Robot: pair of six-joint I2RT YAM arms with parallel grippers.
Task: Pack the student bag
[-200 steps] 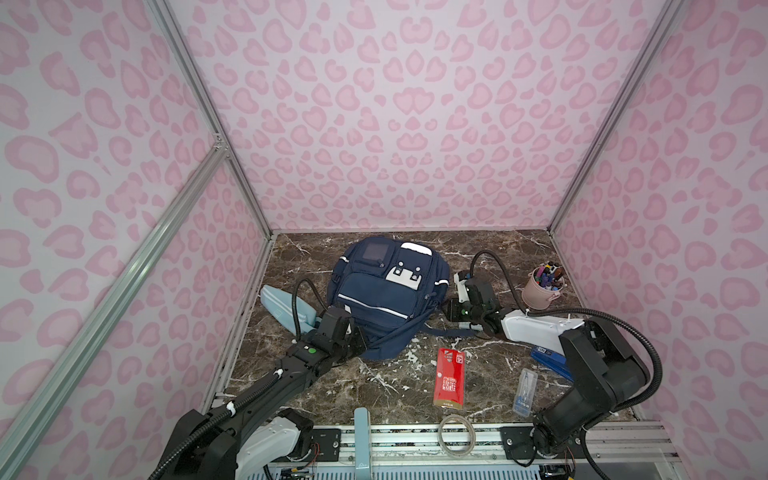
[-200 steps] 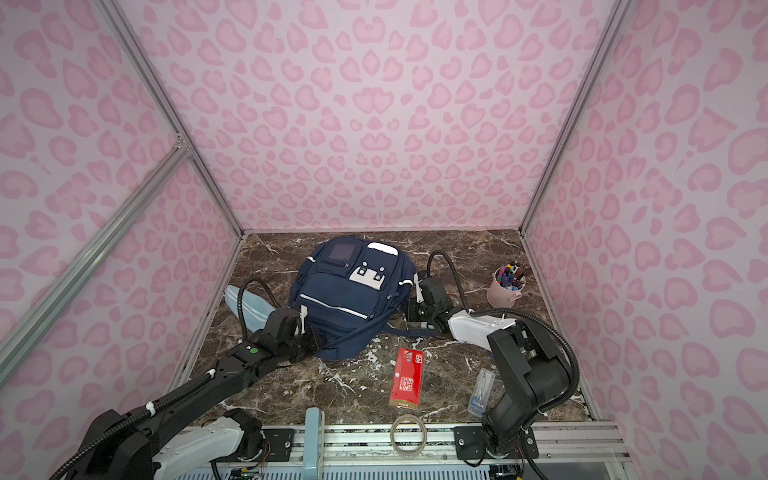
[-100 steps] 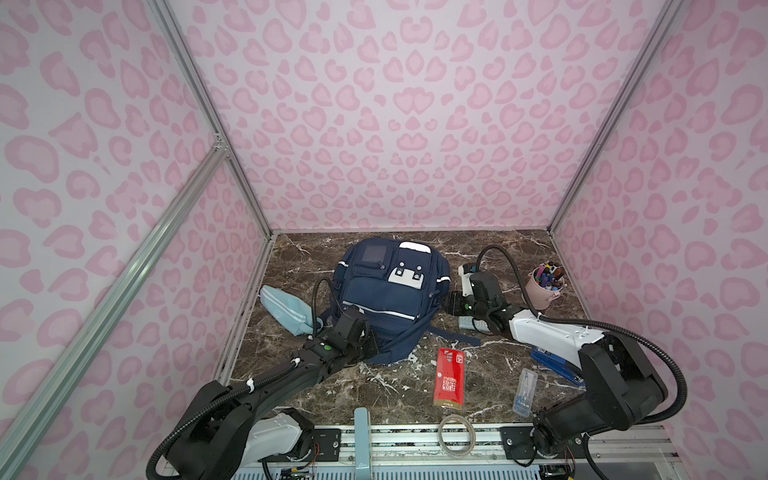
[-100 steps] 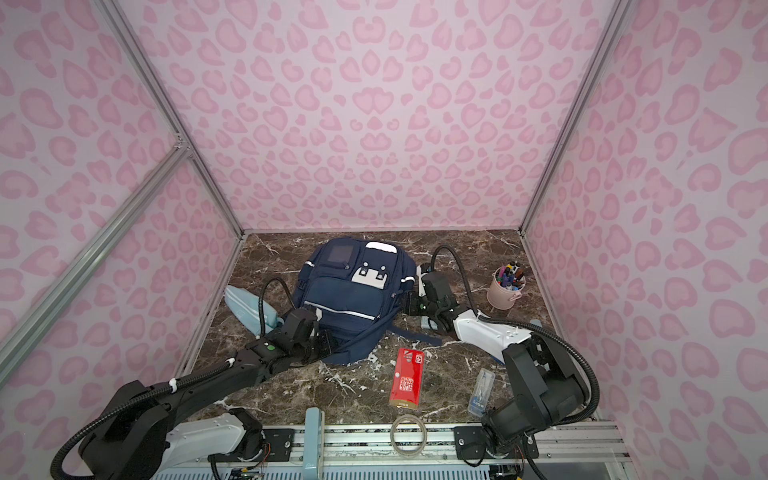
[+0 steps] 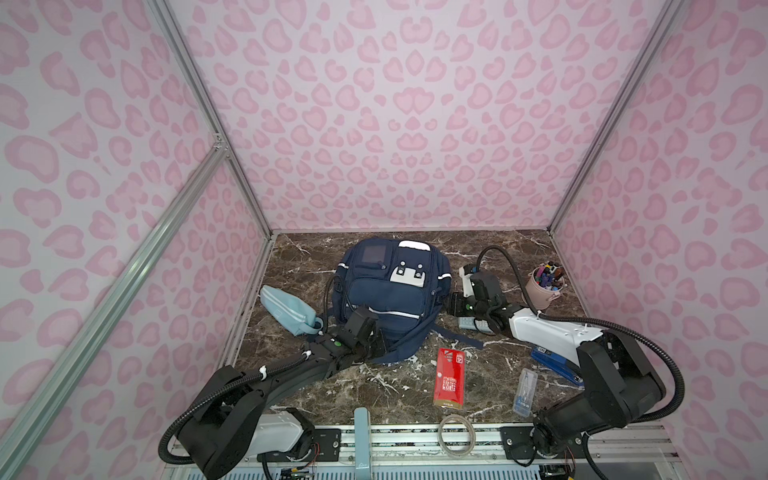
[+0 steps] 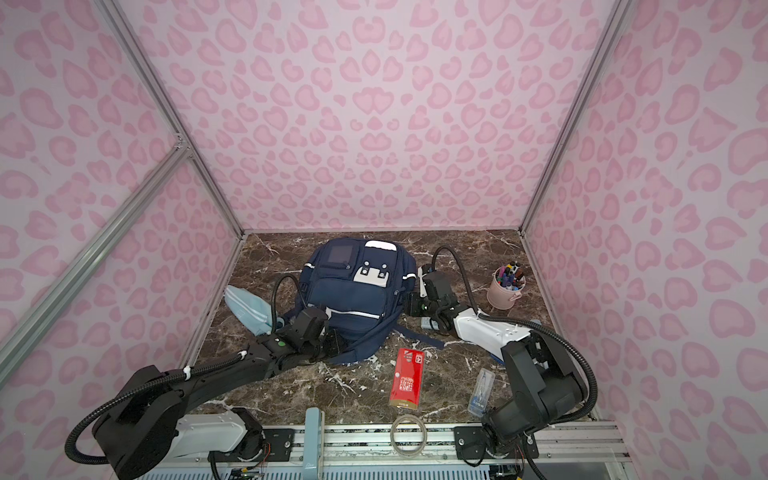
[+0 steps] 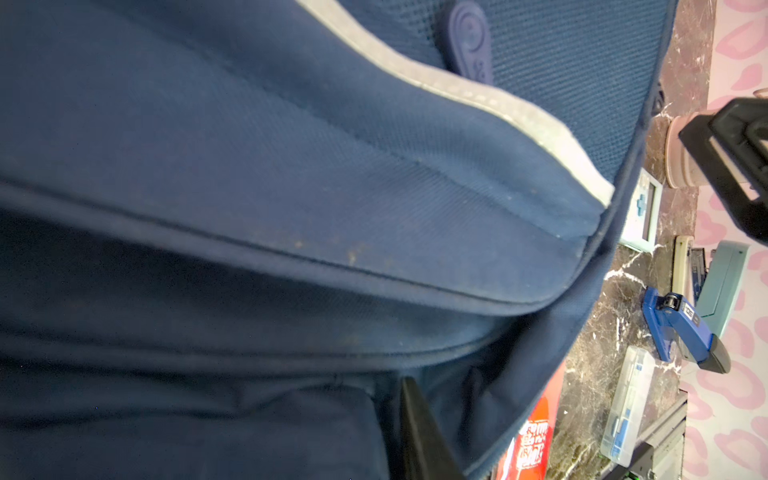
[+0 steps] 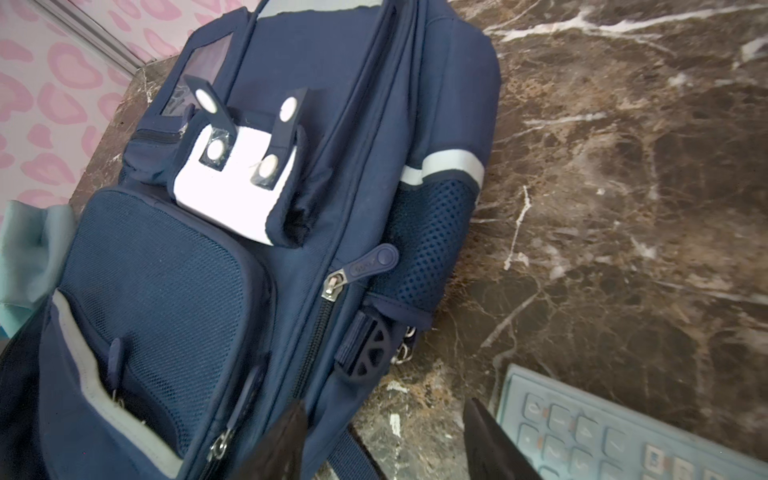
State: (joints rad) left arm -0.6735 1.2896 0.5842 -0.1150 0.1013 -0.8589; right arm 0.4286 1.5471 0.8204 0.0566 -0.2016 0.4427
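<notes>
Student bag (image 5: 390, 291) flat, well apart from pen cup (image 5: 540, 293). Right gripper (image 8: 386, 440) between them, jaws apart, empty; left gripper (image 5: 376, 338) farther from cup, buried in fabric, spread unclear. Best bet: pinch zipper pull (image 8: 368, 264) squarely.

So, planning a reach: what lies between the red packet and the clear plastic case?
Nothing: bare marble tabletop between red packet and clear case, in both top views.

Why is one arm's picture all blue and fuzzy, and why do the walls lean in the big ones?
Left wrist view: the camera is so near the student bag that cloth fills it, soft and dim; right wrist view: bag sharp, right pincer blurry at the edge; both top views: wide lens tilts the pink walls, light even.
</notes>
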